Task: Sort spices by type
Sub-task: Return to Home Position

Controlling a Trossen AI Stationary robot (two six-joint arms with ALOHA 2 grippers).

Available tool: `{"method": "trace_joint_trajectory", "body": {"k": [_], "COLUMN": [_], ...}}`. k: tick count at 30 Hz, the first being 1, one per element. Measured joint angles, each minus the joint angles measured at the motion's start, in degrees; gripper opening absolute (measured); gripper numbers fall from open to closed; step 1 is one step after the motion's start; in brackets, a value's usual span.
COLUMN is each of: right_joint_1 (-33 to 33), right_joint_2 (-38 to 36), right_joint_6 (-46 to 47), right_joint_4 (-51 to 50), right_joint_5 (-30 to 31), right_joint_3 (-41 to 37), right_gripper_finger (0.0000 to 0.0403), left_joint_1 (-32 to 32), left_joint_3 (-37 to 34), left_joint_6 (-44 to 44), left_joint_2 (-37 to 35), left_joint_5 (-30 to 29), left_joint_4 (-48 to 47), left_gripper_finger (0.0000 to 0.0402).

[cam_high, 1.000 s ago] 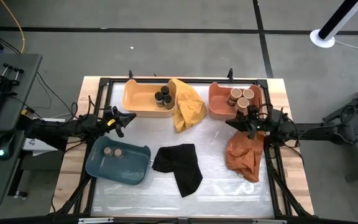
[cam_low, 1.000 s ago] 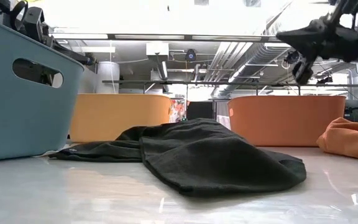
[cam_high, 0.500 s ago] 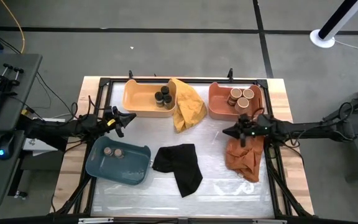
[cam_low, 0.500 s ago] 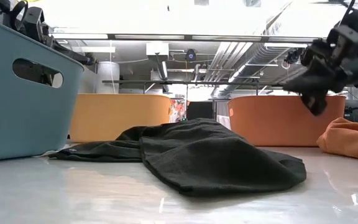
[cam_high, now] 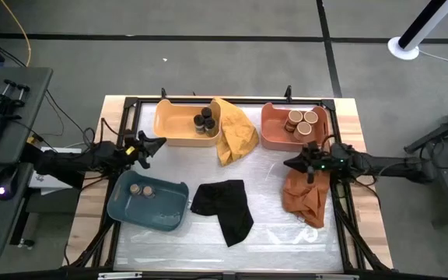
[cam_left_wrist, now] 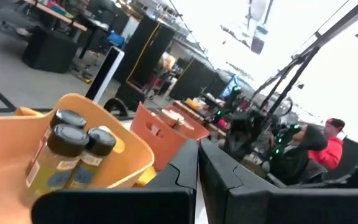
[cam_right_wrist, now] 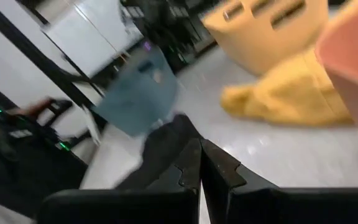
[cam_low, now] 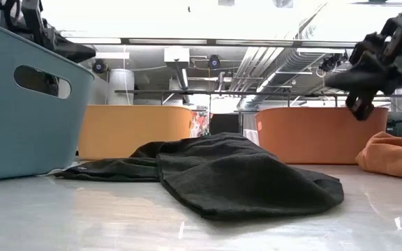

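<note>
Three dark-lidded spice jars [cam_high: 204, 122] stand in the yellow tray [cam_high: 173, 124] and show again in the left wrist view [cam_left_wrist: 73, 149]. Three tan-lidded jars [cam_high: 302, 124] stand in the coral tray [cam_high: 274, 132]. Two more jars [cam_high: 141, 190] stand in the blue tray [cam_high: 158, 214]. My left gripper [cam_high: 160, 142] is shut and holds nothing; it hovers at the table's left, between the yellow and blue trays. My right gripper [cam_high: 288, 164] is also shut with nothing in it. It hovers over the rust-orange cloth [cam_high: 306, 194], just near of the coral tray.
A yellow cloth [cam_high: 236, 132] lies between the yellow and coral trays. A black cloth [cam_high: 224, 206] is spread at the table's middle, with bare table in front of it. A person in a red top [cam_left_wrist: 331, 146] shows in the room behind.
My right gripper has moved away from the coral tray toward the near edge and sunk lower. It has tipped downward and stays shut. My left gripper has tipped up a little in place. No jar or cloth has moved.
</note>
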State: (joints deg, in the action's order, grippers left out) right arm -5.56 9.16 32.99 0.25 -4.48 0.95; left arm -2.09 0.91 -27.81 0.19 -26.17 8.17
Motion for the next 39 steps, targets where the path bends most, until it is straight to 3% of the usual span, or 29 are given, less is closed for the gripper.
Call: {"method": "trace_joint_trajectory", "body": {"k": [5,11,21,39], "right_joint_1": [0.00,0.98,5.28,5.33], "right_joint_2": [-9.17,-9.15,-8.72,-8.34], "right_joint_6": [0.00,0.00,0.00,0.02], "right_joint_4": [0.05,4.74,4.15,1.29], "right_joint_5": [0.01,-0.20,-0.22,-0.16], "right_joint_3": [0.00,-0.35,-0.37,-0.39], "right_gripper_finger": [0.0001,0.0001,0.0001,0.0001], "left_joint_1": [0.00,0.00,0.00,0.55], "left_joint_3": [-0.07,-0.22,-0.24,-0.22], "left_joint_6": [-0.02,-0.02,-0.03,1.41], "left_joint_2": [0.01,0.02,0.02,0.01], "left_joint_5": [0.07,0.04,0.09,0.61], "left_joint_4": [-0.51,-1.22,-1.77,-2.59], "left_gripper_finger": [0.0000,0.0000,0.0000,0.0000]}}
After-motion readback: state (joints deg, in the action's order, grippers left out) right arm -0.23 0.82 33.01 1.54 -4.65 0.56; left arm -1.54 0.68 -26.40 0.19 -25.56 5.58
